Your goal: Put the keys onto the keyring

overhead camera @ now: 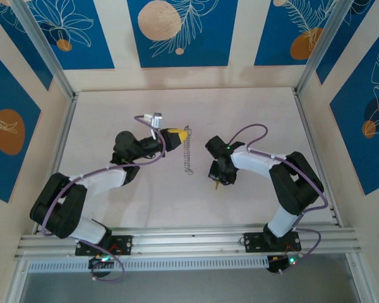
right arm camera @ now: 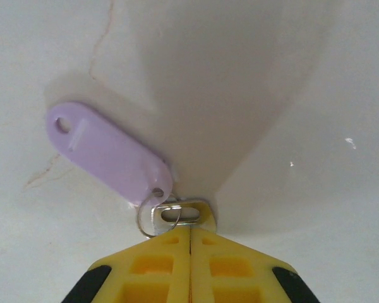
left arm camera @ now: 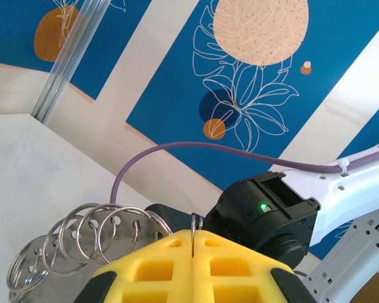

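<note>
Left gripper [left arm camera: 192,238]: jaws closed, pinching one end of the keyring [left arm camera: 82,240], a string of linked silver loops running to the lower left of its wrist view. Right gripper [right arm camera: 189,232]: jaws closed on the keys [right arm camera: 172,214], bottom centre. The lilac tag [right arm camera: 107,151] lies on the worktop [right arm camera: 290,95].

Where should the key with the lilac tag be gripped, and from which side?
Grip the flat metal key from the side opposite the lilac tag, as the right pincer does: it is rigid, while the tag is loose on a small ring.
</note>
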### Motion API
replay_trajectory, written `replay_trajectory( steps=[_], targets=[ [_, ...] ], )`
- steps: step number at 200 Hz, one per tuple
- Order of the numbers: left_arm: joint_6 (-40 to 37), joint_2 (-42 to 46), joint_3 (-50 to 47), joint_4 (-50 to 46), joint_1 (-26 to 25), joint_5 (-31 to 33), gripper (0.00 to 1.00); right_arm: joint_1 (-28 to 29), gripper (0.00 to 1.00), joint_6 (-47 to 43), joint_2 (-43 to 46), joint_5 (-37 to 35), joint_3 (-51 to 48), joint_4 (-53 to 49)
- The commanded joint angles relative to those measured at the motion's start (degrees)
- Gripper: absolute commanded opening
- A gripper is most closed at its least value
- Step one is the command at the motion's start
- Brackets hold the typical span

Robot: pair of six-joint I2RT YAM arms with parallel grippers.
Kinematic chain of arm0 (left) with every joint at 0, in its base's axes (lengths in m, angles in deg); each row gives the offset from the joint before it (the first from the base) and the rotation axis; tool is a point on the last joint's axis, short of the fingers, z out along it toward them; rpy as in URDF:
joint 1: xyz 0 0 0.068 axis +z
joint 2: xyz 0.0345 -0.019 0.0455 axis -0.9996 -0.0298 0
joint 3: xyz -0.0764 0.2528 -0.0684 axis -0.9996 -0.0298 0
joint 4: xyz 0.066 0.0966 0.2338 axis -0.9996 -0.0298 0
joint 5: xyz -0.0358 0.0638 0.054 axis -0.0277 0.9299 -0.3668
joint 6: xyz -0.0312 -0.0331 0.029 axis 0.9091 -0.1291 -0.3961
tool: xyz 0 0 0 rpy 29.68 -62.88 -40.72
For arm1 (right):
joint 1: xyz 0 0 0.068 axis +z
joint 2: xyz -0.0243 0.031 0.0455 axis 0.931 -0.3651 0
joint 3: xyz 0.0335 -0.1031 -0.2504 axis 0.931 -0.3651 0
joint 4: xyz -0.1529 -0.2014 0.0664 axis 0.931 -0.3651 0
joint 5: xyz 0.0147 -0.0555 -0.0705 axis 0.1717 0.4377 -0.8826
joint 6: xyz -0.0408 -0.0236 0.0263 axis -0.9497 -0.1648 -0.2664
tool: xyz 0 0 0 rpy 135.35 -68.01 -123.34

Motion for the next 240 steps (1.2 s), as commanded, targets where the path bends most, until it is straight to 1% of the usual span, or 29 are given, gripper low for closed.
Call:
replay_trajectory(
  steps=[1, 24, 54, 83, 131, 166, 196, 240],
  targets=[
    [0.31, 0.28, 2.13, 3.69, -0.41, -1.02, 0.0, 0.24, 0.11, -0.54, 1.48, -1.27, -0.89, -0.75],
    [0.3, 0.29, 2.13, 3.77, -0.35, -1.07, 0.0, 0.51, 0.22, -1.59, 2.75, -1.49, -1.31, 0.03],
    [0.22, 0.38, 2.13, 3.69, -0.4, -1.11, 0.0, 0.85, 0.31, -4.16, 5.12, -2.84, -1.49, 0.58],
    [0.21, 0.3, 2.19, 3.75, -0.4, -1.02, 0.0, 0.55, 0.32, -5.2, 6.14, -4.08, -0.88, -0.61],
    [0.58, 0.02, 2.39, 4.13, -0.46, -1.02, 0.0, 0.5, 0.31, -5.03, 4.23, -2.5, 0.16, 0.12],
    [0.71, 0.02, 2.39, 4.08, -0.46, -1.02, 0.0, 1.07, 0.34, -10.24, 1.05, -2.28, 2.6, 1.08],
    [0.75, 0.0, 2.48, 4.13, -0.46, -1.02, 0.0, 2.16, 0.34, -15.23, -1.54, -4.86, 4.8, 0.51],
    [0.64, 0.03, 2.46, 4.04, -0.41, -1.02, 0.0, 3.32, 0.33, -17.64, -4.41, -7.94, 6.37, -1.49]
  ],
)
